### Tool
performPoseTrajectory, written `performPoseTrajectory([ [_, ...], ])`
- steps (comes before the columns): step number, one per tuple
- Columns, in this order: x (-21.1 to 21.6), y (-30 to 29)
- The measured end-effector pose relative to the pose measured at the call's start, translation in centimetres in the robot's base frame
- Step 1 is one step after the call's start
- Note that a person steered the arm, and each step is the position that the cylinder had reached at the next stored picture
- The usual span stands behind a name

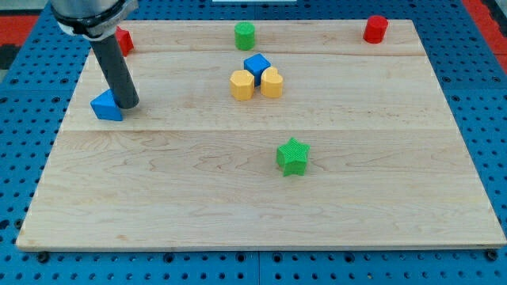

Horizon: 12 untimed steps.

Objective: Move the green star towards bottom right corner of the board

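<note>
Eight blocks sit on the wooden table (198,198). My tip (127,104) rests at the view's left, touching the right side of a blue triangle (105,106); the rod rises from there toward the view's top left. No pincer shows here, so its state cannot be told; the arm ends only in the dark rod.

Just behind the rod, at the view's top left, a red block (124,41) is partly hidden, so its shape cannot be made out. A green cylinder (245,36) stands near the top edge, about midway across. A red cylinder (375,29) stands at the top right corner.

Below the green cylinder is a tight cluster: a blue cube (257,66) with two yellow blocks in front of it, the left yellow (242,85) and the right yellow (272,82), all three touching or nearly so.

The green star (292,155) lies alone, a little right of the table's middle and below the cluster, well apart from my tip and from every other block.
</note>
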<state>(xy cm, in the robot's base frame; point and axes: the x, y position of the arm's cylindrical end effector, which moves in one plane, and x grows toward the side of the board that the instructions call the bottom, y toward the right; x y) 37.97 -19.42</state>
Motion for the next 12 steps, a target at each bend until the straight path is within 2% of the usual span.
performPoseTrajectory([
  [1, -5.9, 1.5],
  [4, -6.9, 27.3],
  [6, -7.6, 30.9],
  [8, 0.1, 37.3],
  [9, 1.2, 38.8],
  [10, -0.5, 36.9],
  [11, -3.4, 38.6],
  [12, -3.8, 41.9],
])
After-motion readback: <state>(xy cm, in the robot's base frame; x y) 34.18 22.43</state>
